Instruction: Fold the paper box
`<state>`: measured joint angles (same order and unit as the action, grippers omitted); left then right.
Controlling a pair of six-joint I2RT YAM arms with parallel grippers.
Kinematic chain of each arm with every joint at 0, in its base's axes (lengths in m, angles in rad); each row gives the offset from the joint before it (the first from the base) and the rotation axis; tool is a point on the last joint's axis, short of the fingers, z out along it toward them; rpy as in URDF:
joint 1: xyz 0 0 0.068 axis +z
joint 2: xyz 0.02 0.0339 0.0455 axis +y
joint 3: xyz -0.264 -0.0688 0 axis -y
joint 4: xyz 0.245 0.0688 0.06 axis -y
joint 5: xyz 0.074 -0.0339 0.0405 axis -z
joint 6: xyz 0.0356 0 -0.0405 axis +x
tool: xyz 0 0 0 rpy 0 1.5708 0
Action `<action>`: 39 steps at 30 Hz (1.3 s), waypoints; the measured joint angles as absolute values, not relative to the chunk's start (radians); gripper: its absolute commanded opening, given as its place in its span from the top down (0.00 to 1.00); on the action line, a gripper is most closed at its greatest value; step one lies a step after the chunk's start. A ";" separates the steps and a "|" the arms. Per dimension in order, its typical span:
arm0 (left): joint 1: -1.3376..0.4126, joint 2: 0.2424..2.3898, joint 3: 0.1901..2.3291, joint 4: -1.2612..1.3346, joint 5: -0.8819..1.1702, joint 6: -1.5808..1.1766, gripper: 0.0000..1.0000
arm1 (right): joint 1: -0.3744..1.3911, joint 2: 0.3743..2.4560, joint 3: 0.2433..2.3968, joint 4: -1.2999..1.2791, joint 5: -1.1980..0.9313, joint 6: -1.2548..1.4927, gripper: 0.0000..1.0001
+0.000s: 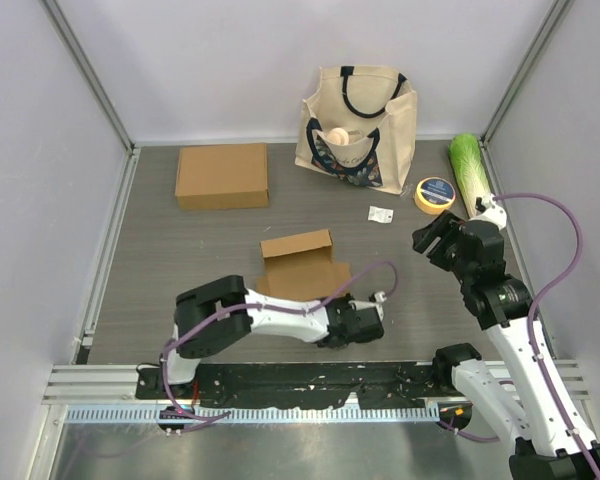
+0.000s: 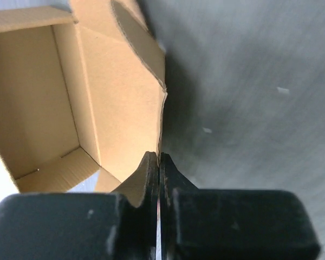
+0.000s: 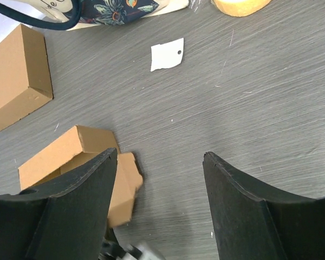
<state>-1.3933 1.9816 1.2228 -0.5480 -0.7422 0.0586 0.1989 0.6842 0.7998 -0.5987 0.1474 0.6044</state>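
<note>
top camera looked down from above the near edge over the whole table (image 1: 160, 260); 2 wrist cameras sat close; all 3 shared the paper box (image 1: 300, 265).

place: robot lab cell | evidence: white panel walls (image 1: 230, 60), aluminium frame posts (image 1: 92, 82)

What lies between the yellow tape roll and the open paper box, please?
A small white tag lies between the tape roll and the paper box, on otherwise bare table, shown in the top view.
</note>
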 measured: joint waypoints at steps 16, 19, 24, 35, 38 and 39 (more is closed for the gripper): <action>-0.630 1.281 1.273 -0.513 0.054 -0.674 1.00 | 0.184 1.069 0.782 -0.440 0.082 0.571 0.27; -0.509 1.214 1.146 -0.370 0.199 -0.942 1.00 | 0.141 1.193 0.765 -0.301 -0.019 0.602 0.28; -0.418 1.177 0.876 -0.190 0.243 -1.352 1.00 | 0.042 1.396 0.742 -0.046 -0.164 0.692 0.33; -0.419 1.223 1.193 -0.557 0.044 -1.639 1.00 | -0.030 1.794 0.779 0.369 -0.389 0.882 0.43; -0.419 1.282 1.277 -0.629 0.027 -1.670 1.00 | -0.030 1.834 0.779 0.449 -0.411 0.925 0.47; -0.419 1.303 1.300 -0.647 0.027 -1.675 1.00 | -0.030 1.842 0.780 0.466 -0.411 0.936 0.48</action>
